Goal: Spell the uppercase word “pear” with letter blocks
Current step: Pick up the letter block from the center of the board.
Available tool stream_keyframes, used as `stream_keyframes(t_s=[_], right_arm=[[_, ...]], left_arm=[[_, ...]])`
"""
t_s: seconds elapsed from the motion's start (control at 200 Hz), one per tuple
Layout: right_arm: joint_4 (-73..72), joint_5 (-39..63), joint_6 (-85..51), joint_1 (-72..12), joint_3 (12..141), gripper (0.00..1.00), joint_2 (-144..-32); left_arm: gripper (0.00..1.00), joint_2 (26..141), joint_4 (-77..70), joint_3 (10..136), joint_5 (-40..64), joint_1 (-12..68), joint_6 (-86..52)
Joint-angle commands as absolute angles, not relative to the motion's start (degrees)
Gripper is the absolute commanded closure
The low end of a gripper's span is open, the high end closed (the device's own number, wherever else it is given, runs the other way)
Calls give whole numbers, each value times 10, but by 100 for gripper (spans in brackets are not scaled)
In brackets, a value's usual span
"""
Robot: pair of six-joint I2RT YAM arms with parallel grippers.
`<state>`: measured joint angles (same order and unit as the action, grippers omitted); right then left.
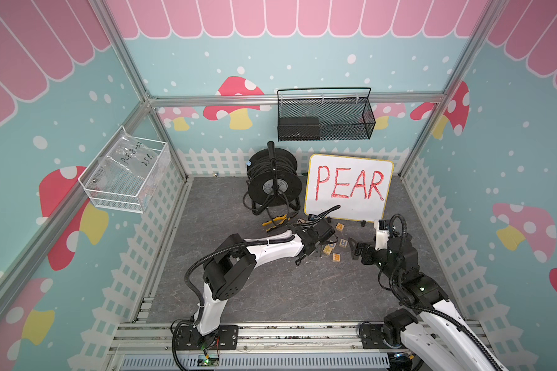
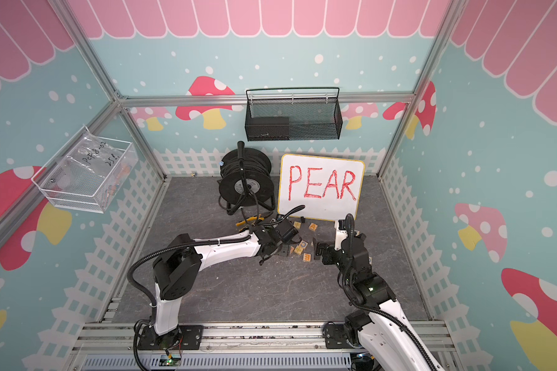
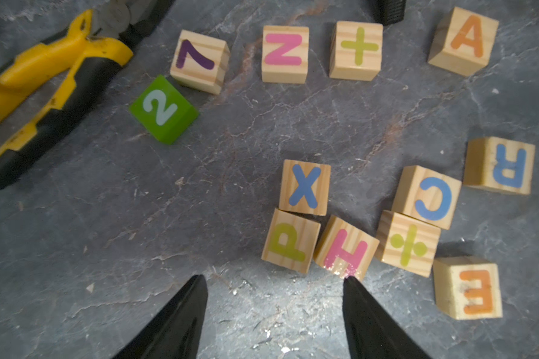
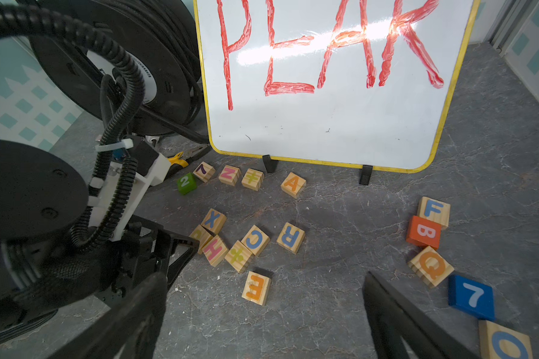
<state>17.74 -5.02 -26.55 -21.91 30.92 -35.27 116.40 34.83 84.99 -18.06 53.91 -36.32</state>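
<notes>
Here the left end effector (image 3: 274, 277), spread and empty, hovers just beside the P block (image 3: 290, 241), which touches the X block (image 3: 305, 186). The E block (image 3: 469, 287), R block (image 3: 500, 164) and A block (image 3: 464, 40) lie apart on the table (image 3: 75, 248). The right end effector (image 1: 354, 249) gapes wide, empty.

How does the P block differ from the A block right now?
The P block has a yellow-green letter, the A block an orange one. The P block touches the X block and H block; the A block sits alone. The P block lies near the left gripper; the A block far off. Both are unheld wooden cubes.
</notes>
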Motion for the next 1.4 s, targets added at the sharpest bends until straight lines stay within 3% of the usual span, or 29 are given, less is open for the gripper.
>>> stream_keyframes(t_s=[0.0, 1.396], right_arm=[[177, -52, -257, -223, 304, 0, -352], [180, -75, -260, -224, 303, 1, -371]], left_arm=[[32, 1181, 342, 863, -155, 530, -353], [41, 1198, 281, 823, -85, 496, -291]])
